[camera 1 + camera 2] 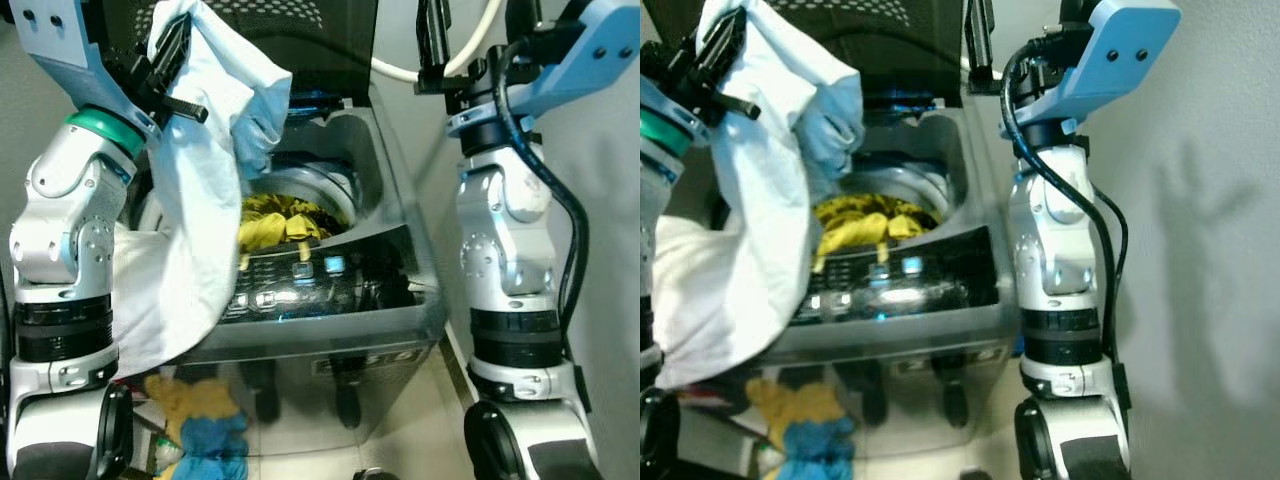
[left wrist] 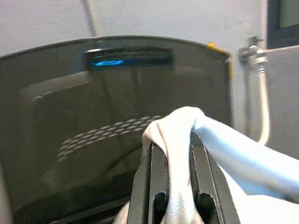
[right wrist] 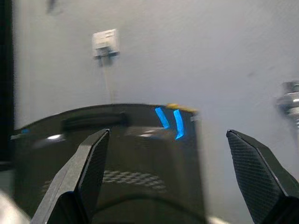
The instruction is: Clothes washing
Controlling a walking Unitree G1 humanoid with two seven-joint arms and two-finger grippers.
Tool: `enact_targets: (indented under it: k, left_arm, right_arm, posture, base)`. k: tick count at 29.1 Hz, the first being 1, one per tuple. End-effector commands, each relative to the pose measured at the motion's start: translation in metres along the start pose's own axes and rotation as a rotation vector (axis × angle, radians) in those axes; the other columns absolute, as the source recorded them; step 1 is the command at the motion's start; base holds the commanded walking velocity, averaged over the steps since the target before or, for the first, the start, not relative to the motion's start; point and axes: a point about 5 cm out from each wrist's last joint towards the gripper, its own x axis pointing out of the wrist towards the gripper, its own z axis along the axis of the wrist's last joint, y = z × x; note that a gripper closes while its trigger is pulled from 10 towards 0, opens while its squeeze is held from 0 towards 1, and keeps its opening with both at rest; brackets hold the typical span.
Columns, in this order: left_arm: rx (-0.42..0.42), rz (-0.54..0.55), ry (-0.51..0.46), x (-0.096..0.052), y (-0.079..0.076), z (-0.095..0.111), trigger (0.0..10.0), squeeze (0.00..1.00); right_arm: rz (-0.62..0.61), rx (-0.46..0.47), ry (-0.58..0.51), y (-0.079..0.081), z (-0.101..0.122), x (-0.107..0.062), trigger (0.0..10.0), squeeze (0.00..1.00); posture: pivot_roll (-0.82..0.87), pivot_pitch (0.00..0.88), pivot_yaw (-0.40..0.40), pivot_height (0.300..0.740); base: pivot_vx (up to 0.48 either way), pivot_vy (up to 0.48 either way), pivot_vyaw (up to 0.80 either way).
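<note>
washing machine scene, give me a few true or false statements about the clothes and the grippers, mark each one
1. The left gripper is shut on the white garment. True.
2. The washing machine has its lid closed. False: the lid stands open, and the drum is exposed.
3. Yellow clothes lie inside the drum. True.
4. The right gripper holds a blue towel. False: its fingers are spread apart with nothing between them.
5. The pile on the floor in front of the machine is all red. False: it is yellow and blue.
</note>
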Motion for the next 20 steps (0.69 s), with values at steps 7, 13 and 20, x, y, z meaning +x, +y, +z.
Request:
enact_targets:
  k: [7,13,20]
  left_arm:
    - [0.015,0.003,-0.025,0.000,0.001,0.005,10.0,0.00]
    - [0.022,-0.001,-0.019,0.000,0.001,0.004,10.0,0.00]
    - [0.092,-0.078,-0.078,0.015,0.002,0.014,10.0,0.00]
  right_arm:
    - [0.002,-0.006,0.023,-0.001,-0.005,-0.002,10.0,0.00]
    - [0.008,-0.009,0.027,0.000,-0.006,-0.002,10.0,0.00]
    - [0.061,-0.063,-0.004,0.004,-0.002,0.007,10.0,0.00]
  posture:
    - [0.09,0.017,0.063,0.740]
    - [0.09,0.011,0.062,0.740]
    - [0.09,0.007,0.052,0.740]
  base:
    - [0.000,0.000,0.00]
    - [0.000,0.000,0.00]
    - [0.000,0.000,0.00]
